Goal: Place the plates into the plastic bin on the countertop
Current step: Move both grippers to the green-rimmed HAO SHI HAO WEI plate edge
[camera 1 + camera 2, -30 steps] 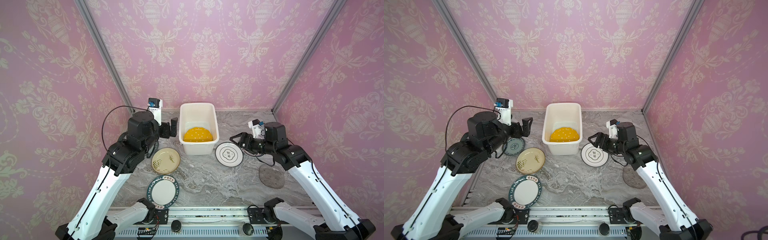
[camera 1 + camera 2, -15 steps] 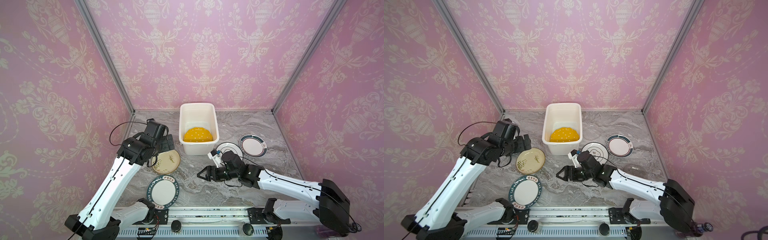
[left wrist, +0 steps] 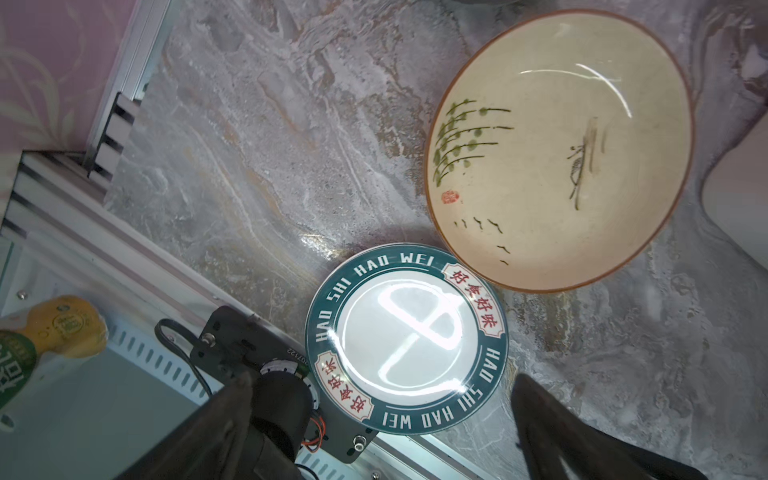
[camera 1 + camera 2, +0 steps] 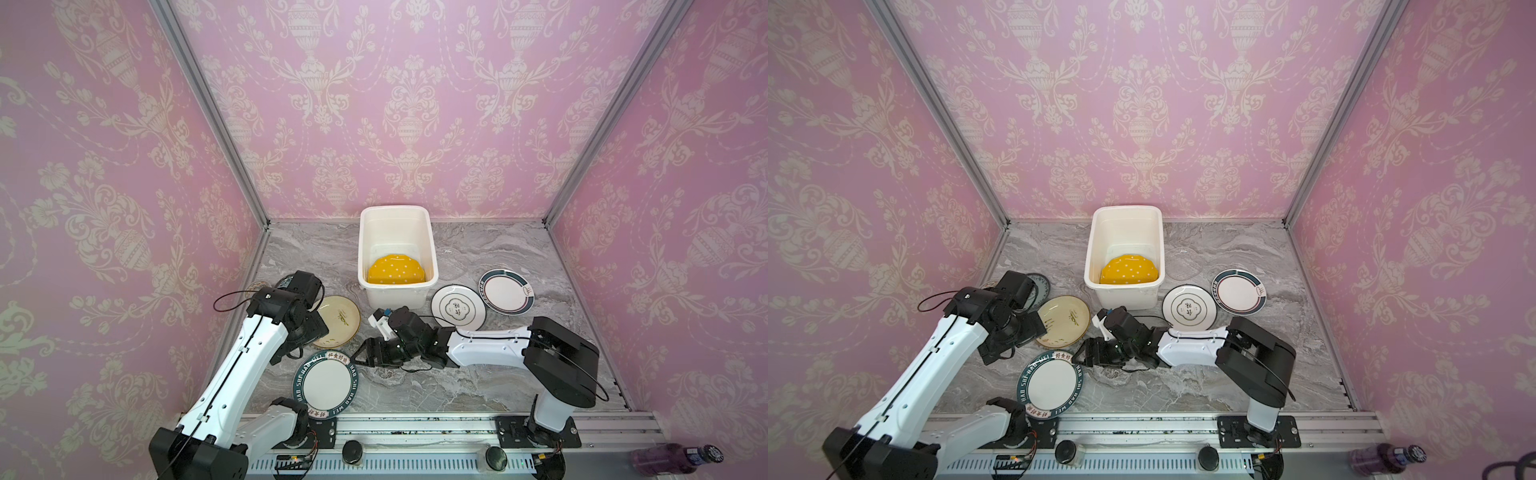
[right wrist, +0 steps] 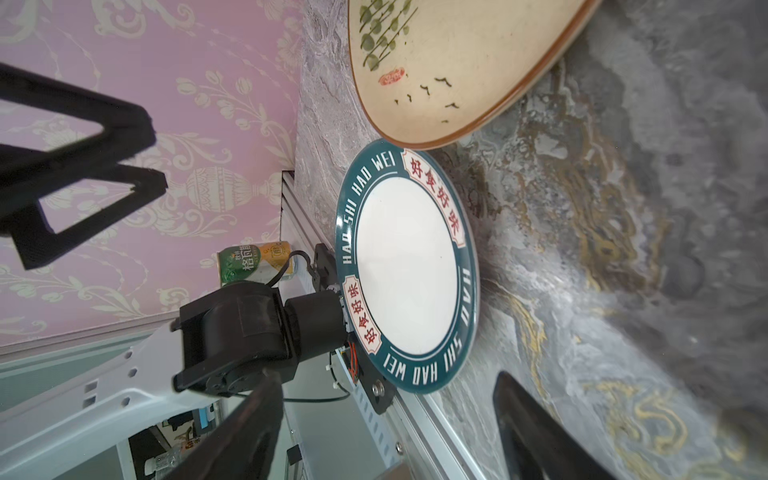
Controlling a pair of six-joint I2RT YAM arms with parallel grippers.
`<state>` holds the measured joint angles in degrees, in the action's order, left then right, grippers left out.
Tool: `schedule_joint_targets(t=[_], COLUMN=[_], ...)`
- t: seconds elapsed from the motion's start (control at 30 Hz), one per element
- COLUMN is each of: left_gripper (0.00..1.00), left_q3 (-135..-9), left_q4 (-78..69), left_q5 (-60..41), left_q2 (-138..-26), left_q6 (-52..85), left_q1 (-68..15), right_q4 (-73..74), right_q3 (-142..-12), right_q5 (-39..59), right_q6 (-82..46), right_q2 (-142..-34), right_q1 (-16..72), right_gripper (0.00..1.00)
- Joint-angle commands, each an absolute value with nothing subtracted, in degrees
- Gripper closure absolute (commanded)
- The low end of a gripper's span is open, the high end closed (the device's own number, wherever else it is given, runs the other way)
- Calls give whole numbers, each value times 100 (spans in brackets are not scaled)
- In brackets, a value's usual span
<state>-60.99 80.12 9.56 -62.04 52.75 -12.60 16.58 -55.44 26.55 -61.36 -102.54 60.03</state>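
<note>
Teal-rimmed plate (image 3: pixel 406 338): "HAO SHI HAO WEI"

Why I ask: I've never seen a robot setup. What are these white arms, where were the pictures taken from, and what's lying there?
Two robot arms with pincer grippers. Two pictures look down from overhead; two are shot from the arms' wrists. The left gripper and right gripper are both open, holding nothing. On the marble countertop lie a green lettered plate, a cream plate, an emblem plate and a ringed plate. An orange dotted plate sits inside the white bin.
</note>
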Motion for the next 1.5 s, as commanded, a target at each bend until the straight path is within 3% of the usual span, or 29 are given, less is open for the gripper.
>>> schedule_joint_targets(t=[0.0, 0.4, 0.87, 1.2, 1.47], left_gripper=[1, 1, 1, 4, 9], left_q3=[-5847, -4770, -4389, -4375, -4248], left_q4=[8317, 7868, 7050, 6767, 6696], left_q5=[1102, 733, 786, 354, 322], left_q2=[-5873, -5694, -6905, -7908, -7929], left_q6=[6325, 7904, 7198, 6860, 6811], left_q1=[-958, -66, 729, 756, 756], right_q4=[1696, 1644, 1617, 1583, 1709], right_q3=[-5890, -6182, -6407, -6530, -6671], right_q5=[3053, 3526, 3831, 3869, 3999], right_q6=[-6236, -6409, -6624, -6732, -6807], right_q2=[-10595, -11186, -11647, -11831, -12021], right_q1=[5974, 5802, 5759, 5761, 5780], right_gripper=[20, 21, 20, 21, 25])
